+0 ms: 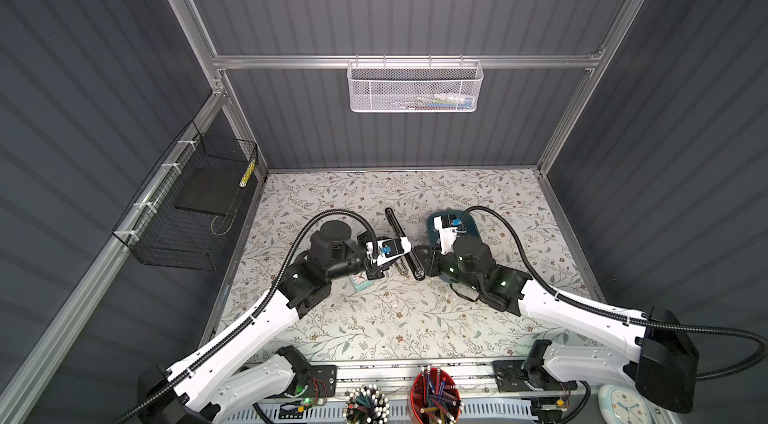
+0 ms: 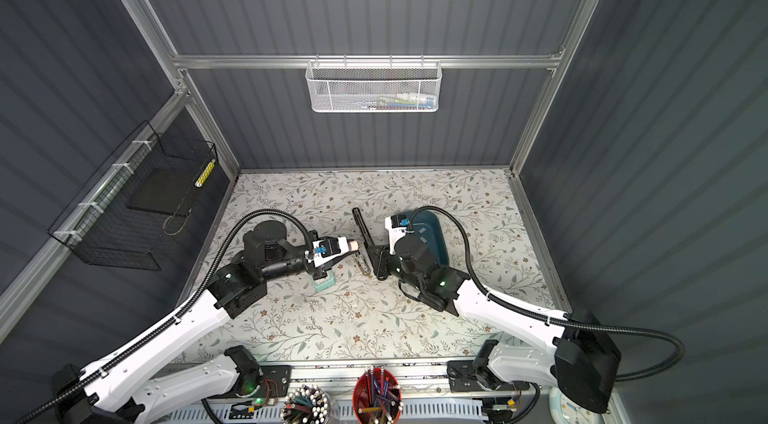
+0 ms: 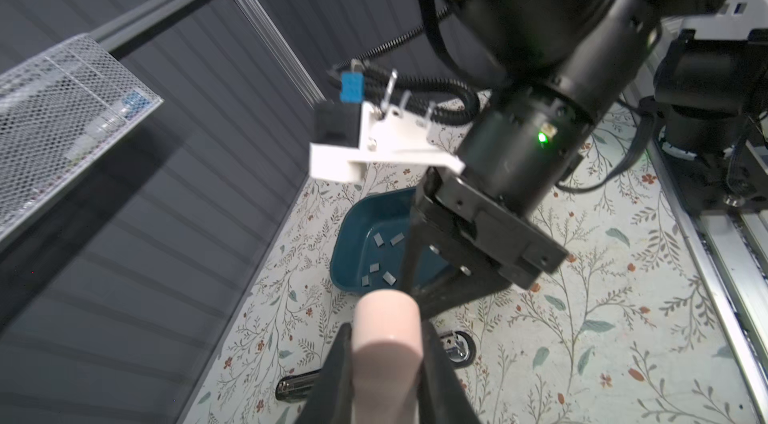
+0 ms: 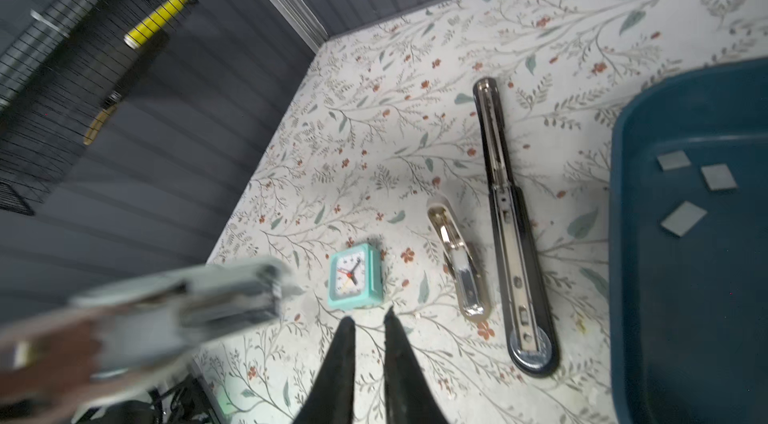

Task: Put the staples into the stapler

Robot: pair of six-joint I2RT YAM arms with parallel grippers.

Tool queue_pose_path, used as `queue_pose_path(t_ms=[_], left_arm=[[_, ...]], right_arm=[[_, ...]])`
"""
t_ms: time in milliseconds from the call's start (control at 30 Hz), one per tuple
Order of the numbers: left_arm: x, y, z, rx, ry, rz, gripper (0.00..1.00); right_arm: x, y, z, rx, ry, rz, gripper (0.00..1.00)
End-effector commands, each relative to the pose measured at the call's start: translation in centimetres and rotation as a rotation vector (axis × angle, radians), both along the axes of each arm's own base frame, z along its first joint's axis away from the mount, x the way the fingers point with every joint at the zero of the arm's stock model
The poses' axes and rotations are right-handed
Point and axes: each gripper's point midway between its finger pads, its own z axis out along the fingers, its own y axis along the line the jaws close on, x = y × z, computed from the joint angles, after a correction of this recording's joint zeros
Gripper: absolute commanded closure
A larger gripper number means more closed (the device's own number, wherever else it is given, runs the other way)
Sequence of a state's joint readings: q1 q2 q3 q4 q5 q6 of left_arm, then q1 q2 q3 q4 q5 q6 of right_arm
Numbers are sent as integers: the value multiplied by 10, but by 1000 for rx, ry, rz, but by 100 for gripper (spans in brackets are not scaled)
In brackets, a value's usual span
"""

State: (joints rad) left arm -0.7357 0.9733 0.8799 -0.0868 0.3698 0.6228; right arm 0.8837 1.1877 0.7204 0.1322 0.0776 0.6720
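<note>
Staples not yet picked; stapler held ready.
Left gripper (image 3: pixel 388 324) is clamped on a pale pink stapler (image 3: pixel 386 359). Right gripper (image 4: pixel 370 318), jaws nearly together and empty, hovers near the long black stapler (image 4: pixel 509 214). Staples (image 4: pixel 683 216) lie loose in the blue tray (image 4: pixel 685 339); the right gripper's next reach is probably the pink stapler.

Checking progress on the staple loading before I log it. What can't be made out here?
- Pinkish object in the left gripper: cut off by the left wrist view's edge; what it is, or whether it is loaded, is unclear.
- Staples in the blue tray: the right arm covers part of the tray in the left wrist view, so the count is uncertain.
- White mesh basket contents: too small in both top views.
</note>
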Motion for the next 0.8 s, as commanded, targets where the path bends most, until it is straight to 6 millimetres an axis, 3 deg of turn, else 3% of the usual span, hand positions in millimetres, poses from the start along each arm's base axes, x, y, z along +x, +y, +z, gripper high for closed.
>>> queue_pose_path(t_ms=[0, 133, 200, 333, 567, 767], left_arm=[[-4, -1, 33, -101, -21, -21, 100], [-3, -2, 42, -161, 72, 0, 100], [-1, 0, 45, -183, 139, 33, 100], [-1, -1, 34, -235, 257, 53, 100], [-30, -27, 1, -206, 407, -191, 100], [-59, -30, -15, -155, 396, -374, 100]], right_arm=[[-2, -2, 0, -1, -17, 1, 80], [-7, -6, 9, -4, -81, 30, 65], [-11, -16, 23, -1, -155, 33, 59], [-24, -30, 43, -44, -320, 85, 52], [-86, -12, 77, -42, -613, 468, 28], [-108, 1, 67, -79, -630, 648, 21]])
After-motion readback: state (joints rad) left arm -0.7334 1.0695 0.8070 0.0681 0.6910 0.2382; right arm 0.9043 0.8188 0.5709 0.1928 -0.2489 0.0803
